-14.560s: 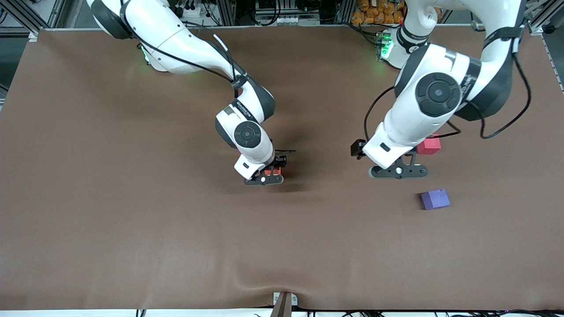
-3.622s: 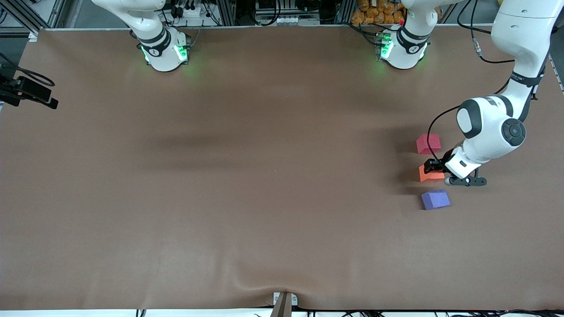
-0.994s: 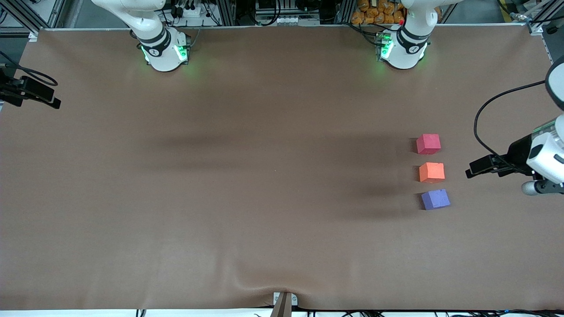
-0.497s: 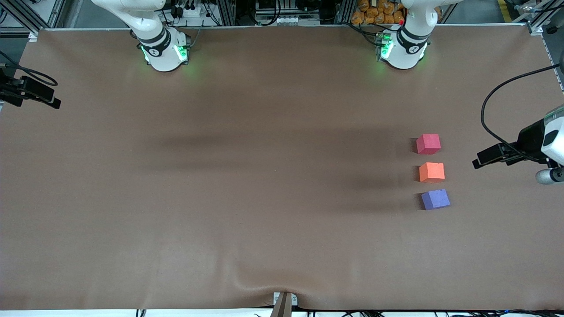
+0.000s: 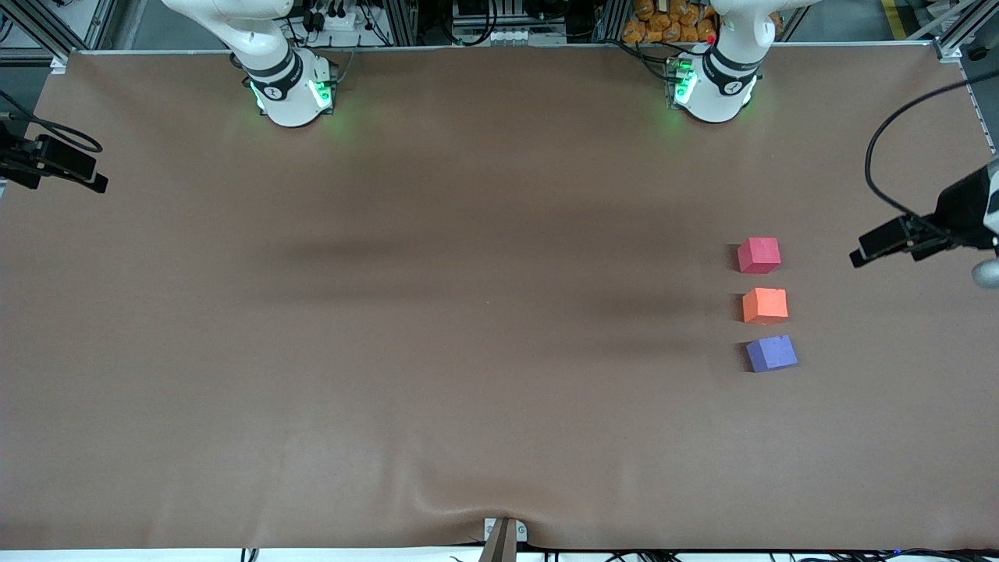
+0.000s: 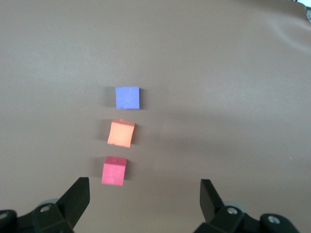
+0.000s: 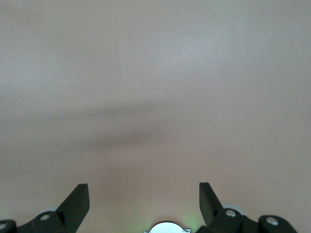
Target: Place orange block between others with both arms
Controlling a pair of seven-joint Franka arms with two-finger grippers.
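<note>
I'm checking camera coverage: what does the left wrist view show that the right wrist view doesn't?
Only the left wrist view shows the three blocks in a row: purple-blue block, orange block between, pinkish-red block, beyond the open left claw. Only the right wrist view shows a green-lit base by the open right claw. Both show the brown table.

The whole table [image 5: 437, 351] is taken in from high up by the front view, which faces both bases. The table is looked down on from well above by each wrist view. The three blocks [image 6: 121, 133] are shared by the front and left wrist views; bare cloth and part of a green-lit base are shown in the right wrist view.
</note>
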